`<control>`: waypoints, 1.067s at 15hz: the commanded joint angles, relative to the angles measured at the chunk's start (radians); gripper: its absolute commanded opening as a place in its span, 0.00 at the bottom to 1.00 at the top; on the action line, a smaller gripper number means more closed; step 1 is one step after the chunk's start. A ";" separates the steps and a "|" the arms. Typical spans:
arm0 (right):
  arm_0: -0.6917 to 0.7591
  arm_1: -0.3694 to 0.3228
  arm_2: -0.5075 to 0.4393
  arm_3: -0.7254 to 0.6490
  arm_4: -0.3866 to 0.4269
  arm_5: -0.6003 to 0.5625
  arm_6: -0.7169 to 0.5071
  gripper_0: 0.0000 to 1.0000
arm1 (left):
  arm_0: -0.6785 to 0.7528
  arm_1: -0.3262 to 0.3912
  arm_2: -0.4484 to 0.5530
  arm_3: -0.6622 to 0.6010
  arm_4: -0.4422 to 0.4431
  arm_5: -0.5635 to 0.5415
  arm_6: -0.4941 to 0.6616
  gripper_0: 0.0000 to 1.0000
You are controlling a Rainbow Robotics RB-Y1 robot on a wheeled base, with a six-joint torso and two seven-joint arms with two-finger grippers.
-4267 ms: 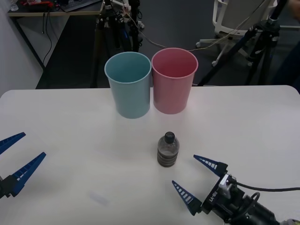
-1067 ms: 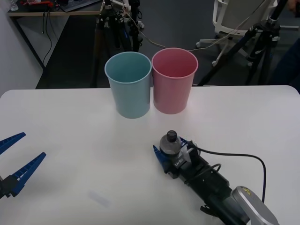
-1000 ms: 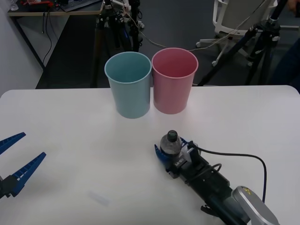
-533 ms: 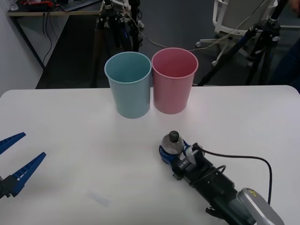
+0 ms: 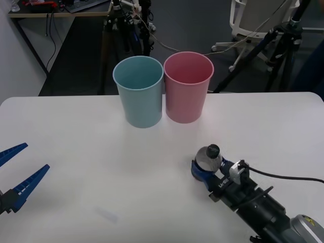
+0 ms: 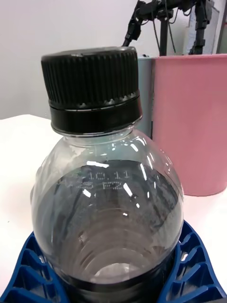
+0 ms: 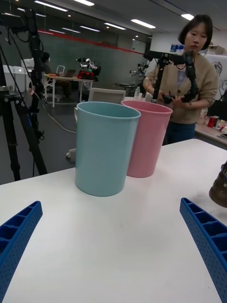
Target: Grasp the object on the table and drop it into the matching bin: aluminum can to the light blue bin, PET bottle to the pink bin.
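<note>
- Fingers of the right gripper are clamped on the ribbed lower body of the PET bottle; the left gripper hangs wide apart and idle over the near left corner of the table.
- Since half a second ago the bottle has shifted with the gripper to the robot's right and nearer the robot, and it now tilts, cap leaning toward the arm. A second ago it stood upright, more directly in front of the pink bin.
- My reading: the grasp is done and the carry has begun, probably a lift-off, though the front view does not settle whether the base has left the tabletop. What remains is raising the bottle above the rim of the pink bin, which stands just beside the light blue bin, and letting go.
- Right wrist view adds the grip itself: both blue fingers cup the bottle low down, cap free above, pink bin ahead to the right.
- Left wrist view shows the 2 bins side by side, touching or nearly so, with the bottle's dark base at the frame's edge.
</note>
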 commanded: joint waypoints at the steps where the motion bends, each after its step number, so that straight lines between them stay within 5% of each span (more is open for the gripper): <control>1: 0.041 -0.102 -0.009 -0.070 -0.090 0.002 -0.012 0.00 | 0.000 0.000 0.000 0.000 0.000 0.000 0.000 1.00; 6: 0.111 -0.274 -0.074 -0.216 -0.200 0.046 -0.038 0.00 | 0.000 0.000 0.000 0.000 0.000 0.000 0.000 1.00; 13: 0.082 -0.589 -0.109 -0.448 -0.571 0.266 -0.059 0.00 | 0.000 0.000 0.000 0.000 0.000 0.000 0.000 1.00; 16: -0.018 -0.639 -0.109 -0.480 -0.663 0.356 -0.064 0.00 | 0.000 0.000 0.000 0.000 0.000 0.000 0.000 1.00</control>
